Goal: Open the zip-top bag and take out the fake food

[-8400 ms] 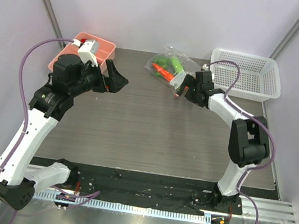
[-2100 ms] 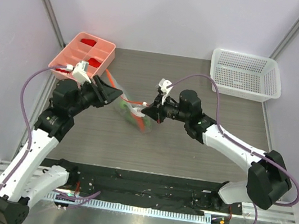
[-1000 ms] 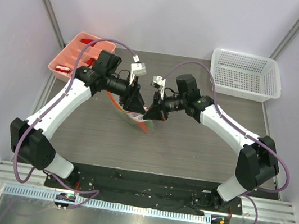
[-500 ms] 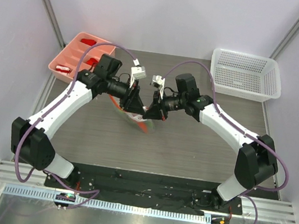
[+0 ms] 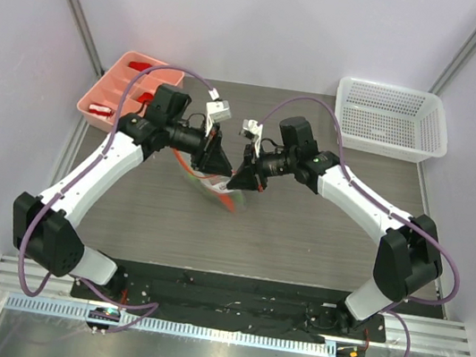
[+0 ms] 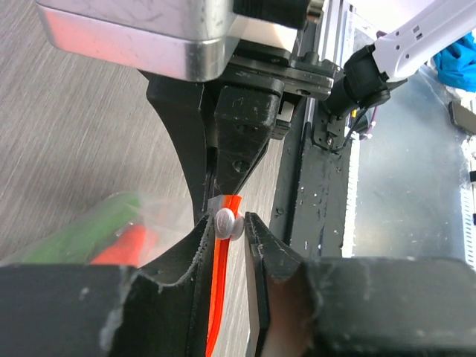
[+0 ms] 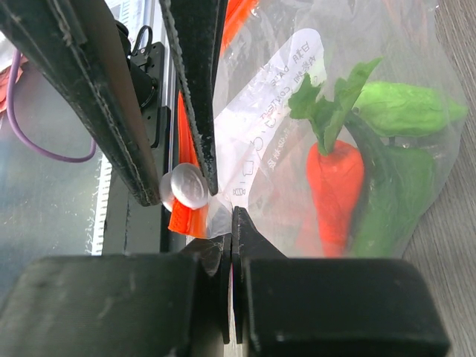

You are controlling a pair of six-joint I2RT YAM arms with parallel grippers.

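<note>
Between the just-narrowed left gripper (image 6: 227,222) fingers the white zip slider (image 6: 225,222) is now bracketed — firm contact can't be told — zip-top bag (image 7: 268,97) clamped by right gripper (image 7: 232,223), unzipping readied.

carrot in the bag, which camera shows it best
Right wrist: the carrot shows large and sharp through the zip-top bag, leafy top included. Left wrist gives only a blurred red patch; top external, a small red speck at most.
</note>
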